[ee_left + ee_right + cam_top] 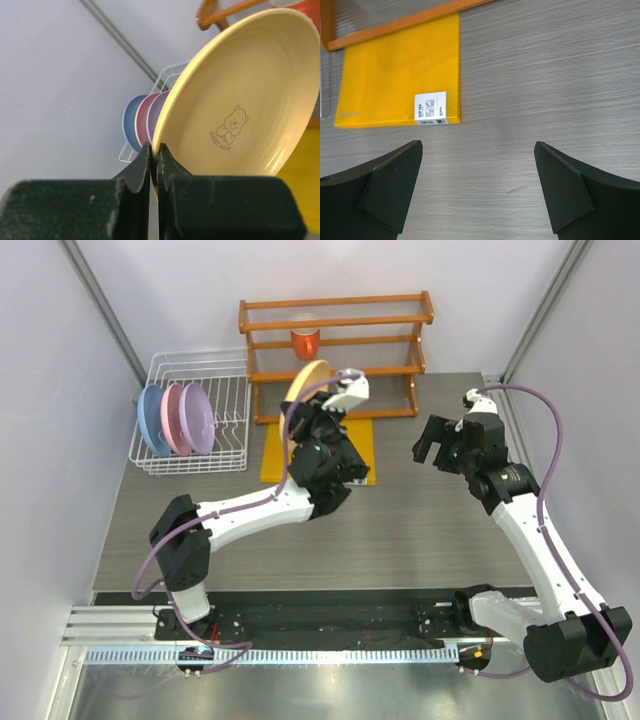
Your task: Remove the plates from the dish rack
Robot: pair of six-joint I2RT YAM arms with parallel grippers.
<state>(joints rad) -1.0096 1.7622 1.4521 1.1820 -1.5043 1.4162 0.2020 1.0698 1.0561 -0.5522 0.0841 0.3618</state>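
Note:
My left gripper [322, 412] is shut on the rim of the pale yellow plate [305, 385] and holds it on edge in the air over the yellow folder; the wrist view shows its bear print [240, 100] and my gripper [157, 150] pinching the rim. The light blue [150, 419], pink [174, 418] and lilac [197, 417] plates stand upright in the white wire dish rack [225, 400] at the back left; they also show in the left wrist view [145, 120]. My right gripper [428, 448] is open and empty above bare table [478, 165].
An orange wooden shelf rack [335, 350] with an orange cup [305, 340] stands at the back. A yellow folder [275, 462] lies flat in front of it, also in the right wrist view [400, 70]. Grey walls close in both sides.

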